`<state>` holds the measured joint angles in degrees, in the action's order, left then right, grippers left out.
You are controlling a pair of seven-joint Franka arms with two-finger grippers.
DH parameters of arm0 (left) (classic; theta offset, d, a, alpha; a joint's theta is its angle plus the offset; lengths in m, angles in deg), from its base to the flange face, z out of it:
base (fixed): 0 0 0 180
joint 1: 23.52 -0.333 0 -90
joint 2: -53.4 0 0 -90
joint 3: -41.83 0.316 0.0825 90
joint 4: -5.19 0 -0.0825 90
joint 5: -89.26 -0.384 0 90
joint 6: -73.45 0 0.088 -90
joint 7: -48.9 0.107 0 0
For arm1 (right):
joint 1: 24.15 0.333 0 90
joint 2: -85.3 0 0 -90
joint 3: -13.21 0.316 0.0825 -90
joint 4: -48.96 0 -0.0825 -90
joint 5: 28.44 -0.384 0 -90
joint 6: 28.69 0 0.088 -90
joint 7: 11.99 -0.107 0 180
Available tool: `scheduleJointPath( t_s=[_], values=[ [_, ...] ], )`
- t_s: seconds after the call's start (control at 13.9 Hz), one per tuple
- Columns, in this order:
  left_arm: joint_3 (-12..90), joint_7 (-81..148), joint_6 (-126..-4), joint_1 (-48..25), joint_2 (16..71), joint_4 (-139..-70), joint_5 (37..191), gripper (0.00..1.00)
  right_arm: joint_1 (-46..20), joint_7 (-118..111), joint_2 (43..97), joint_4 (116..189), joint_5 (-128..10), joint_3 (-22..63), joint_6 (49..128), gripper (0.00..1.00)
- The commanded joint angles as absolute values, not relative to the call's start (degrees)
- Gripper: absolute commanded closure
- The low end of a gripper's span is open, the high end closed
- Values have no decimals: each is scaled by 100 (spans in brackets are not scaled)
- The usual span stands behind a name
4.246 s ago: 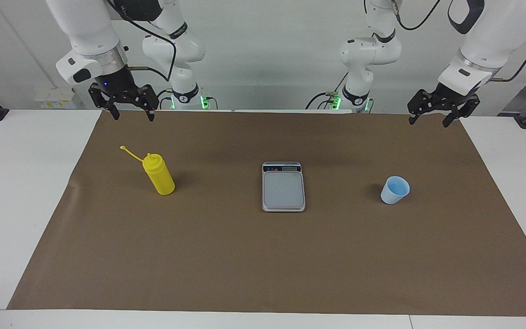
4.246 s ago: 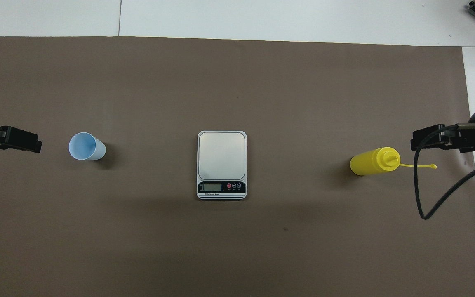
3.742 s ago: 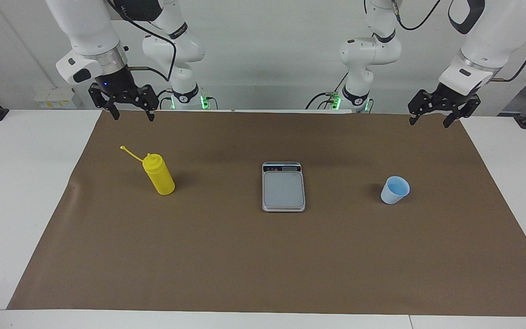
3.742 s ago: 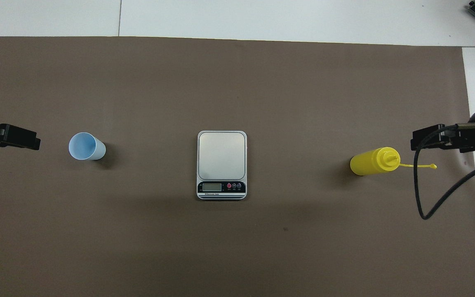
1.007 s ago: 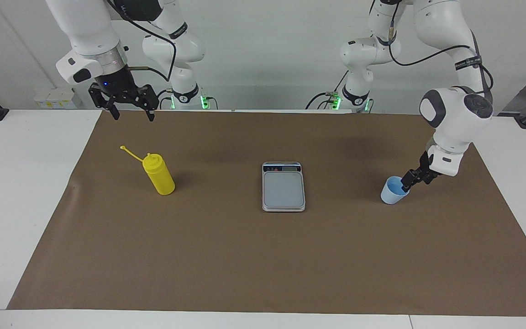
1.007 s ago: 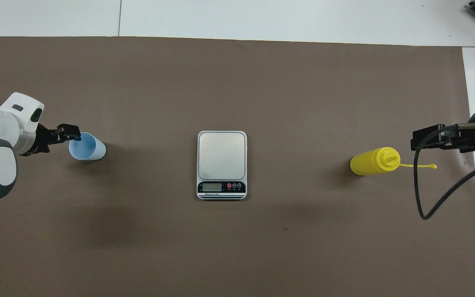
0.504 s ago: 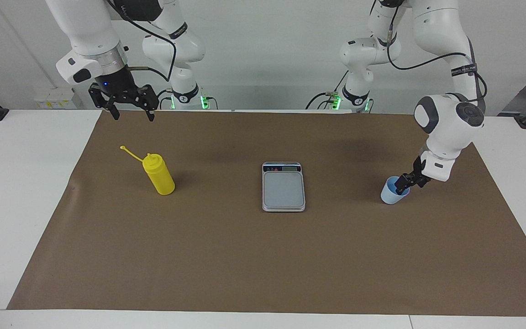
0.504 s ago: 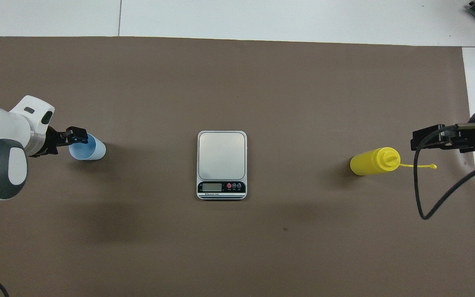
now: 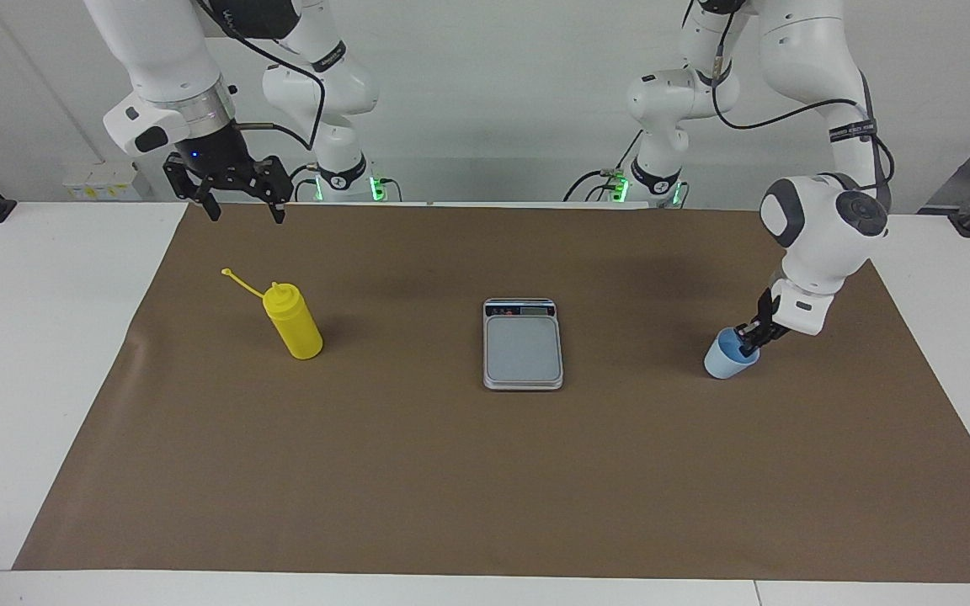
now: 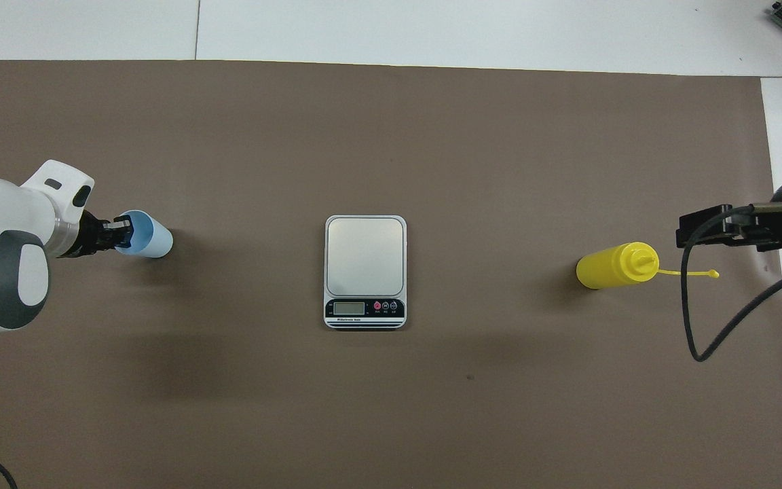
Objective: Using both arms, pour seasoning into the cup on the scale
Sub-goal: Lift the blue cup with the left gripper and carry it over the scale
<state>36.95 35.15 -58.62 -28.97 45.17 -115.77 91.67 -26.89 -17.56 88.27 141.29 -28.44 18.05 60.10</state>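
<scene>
Cup rim pinched in left gripper, on mat.

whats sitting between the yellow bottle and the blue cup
Only the scale, midway between the seasoning bottle and the cup on the brown mat, plainest in the overhead view.
</scene>
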Motion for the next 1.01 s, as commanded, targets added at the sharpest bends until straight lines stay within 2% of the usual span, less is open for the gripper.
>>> scheduleJointPath(
  t_s=[0.0, 0.22, 0.5, 0.65, 0.94],
  values=[
    [3761, 3737, -5200, -2844, 4461, -11059, 9172, 100, -2775, -1629, 8961, 14283, -2835, 1849, 6087, 0],
    [3761, 4108, -4469, -2871, 4461, -10268, 9172, 100, -2775, -1629, 8961, 14283, -2835, 1849, 6078, 0],
    [3726, 4047, -4108, -2591, 4452, -9555, 9172, 100, -2775, -1629, 8961, 14283, -2835, 1849, 6078, 0],
    [3726, 3933, -3906, -2240, 4452, -9352, 9172, 100, -2775, -1629, 8961, 14283, -2835, 1849, 6078, 0],
    [3734, 3099, -3993, -1423, 4478, -9421, 9137, 100, -2775, -1621, 8952, 14283, -2835, 1849, 6078, 0]
  ],
)
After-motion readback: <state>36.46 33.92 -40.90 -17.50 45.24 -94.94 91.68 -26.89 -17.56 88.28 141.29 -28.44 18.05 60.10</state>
